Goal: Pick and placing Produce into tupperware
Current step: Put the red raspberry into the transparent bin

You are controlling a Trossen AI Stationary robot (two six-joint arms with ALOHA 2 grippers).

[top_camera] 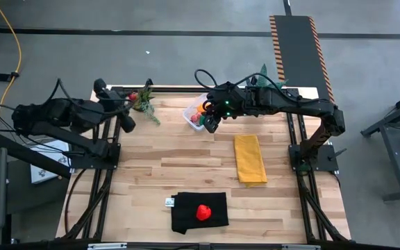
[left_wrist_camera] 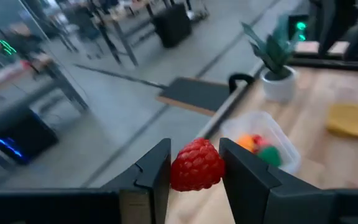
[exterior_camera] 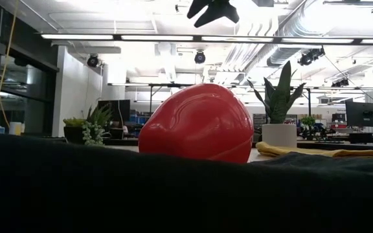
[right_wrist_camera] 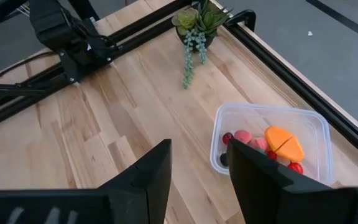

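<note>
My left gripper point(left_wrist_camera: 194, 168) is shut on a red raspberry-like berry point(left_wrist_camera: 196, 165) and hangs above the table's far left corner point(top_camera: 130, 97), beside a trailing plant point(top_camera: 144, 103). The clear tupperware point(top_camera: 197, 112) stands on the wood at the far middle. It holds an orange piece point(right_wrist_camera: 283, 143), a green piece point(left_wrist_camera: 270, 155) and small red and pink berries point(right_wrist_camera: 241, 137). My right gripper point(right_wrist_camera: 199, 171) hangs open above the tub's near edge point(top_camera: 211, 123), with nothing between its fingers. A red strawberry-like piece point(top_camera: 203, 212) lies on a black cloth point(top_camera: 186, 215) near the front edge. My left gripper pinches the berry by its two opposite sides point(left_wrist_camera: 178, 169) between the two fingers point(left_wrist_camera: 157, 171). The fingers point toward the table's right, slanting a little downward. The berry is lifted clear of the table.
A folded yellow cloth point(top_camera: 250, 158) lies at the right of the table. A white pot with a spiky plant point(left_wrist_camera: 279, 84) stands at the far right corner, behind the tub. Bare wood lies between the tub, the yellow cloth and the black cloth.
</note>
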